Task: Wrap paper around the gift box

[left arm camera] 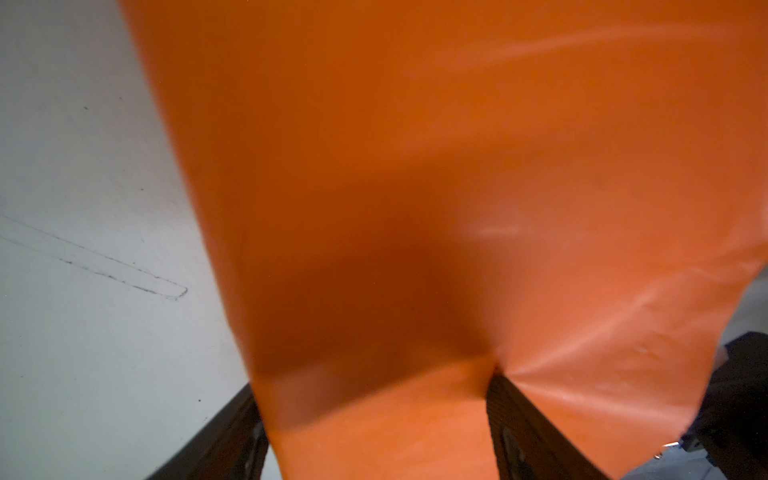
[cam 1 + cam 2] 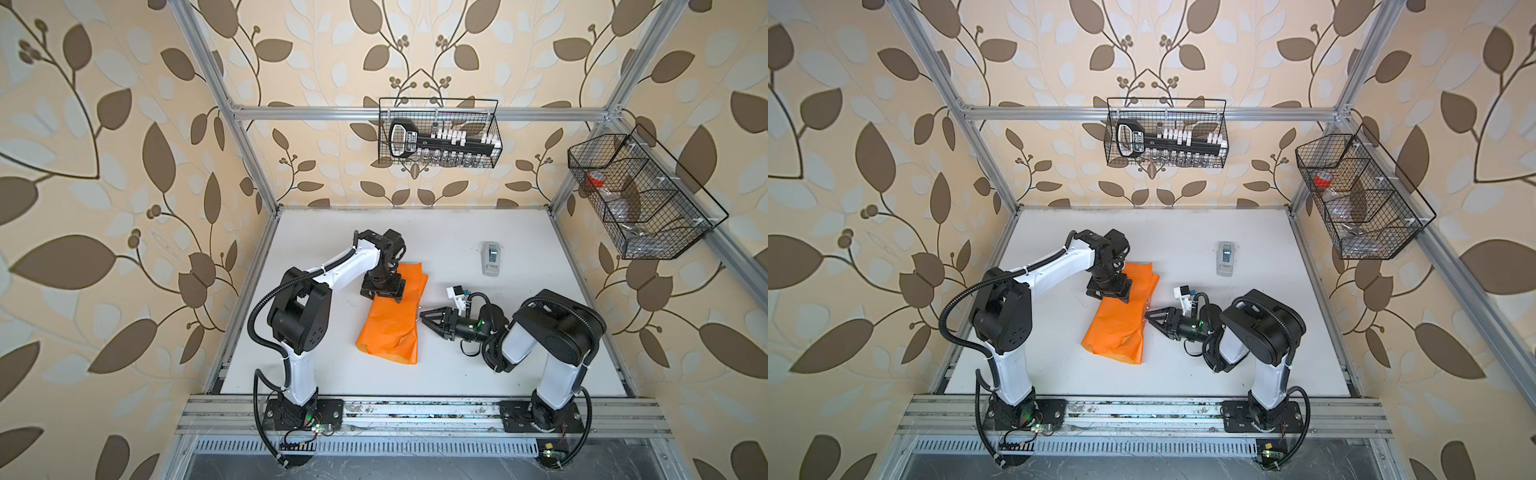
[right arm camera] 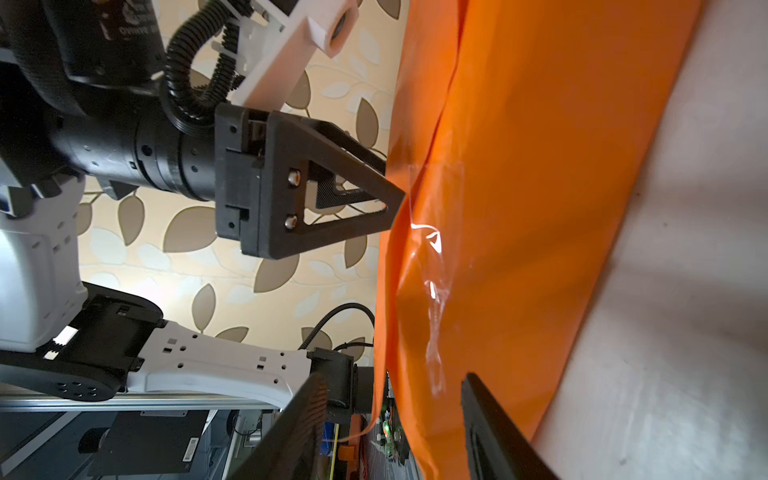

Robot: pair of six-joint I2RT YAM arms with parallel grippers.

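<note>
The orange paper (image 2: 390, 328) (image 2: 1117, 328) lies folded over itself mid-table. The gift box is hidden, and a block-shaped bulk shows under the sheet's far end. My left gripper (image 2: 384, 295) (image 2: 1109, 293) points straight down there. In the left wrist view its fingers (image 1: 511, 415) stand wide on either side of that covered bulk, and one tip dents the paper (image 1: 415, 166). My right gripper (image 2: 428, 324) (image 2: 1153, 322) lies low at the sheet's right edge, open. In the right wrist view the gripper (image 3: 390, 378) straddles a loose fold of the paper (image 3: 540, 208) without pinching it. A strip of clear tape (image 3: 432, 257) sticks on the paper.
A grey-white tape dispenser (image 2: 491, 258) (image 2: 1225, 258) stands on the white table (image 2: 540, 249) behind the right arm. A wire basket (image 2: 440, 133) hangs on the back rail, and another wire basket (image 2: 640, 199) hangs on the right frame.
</note>
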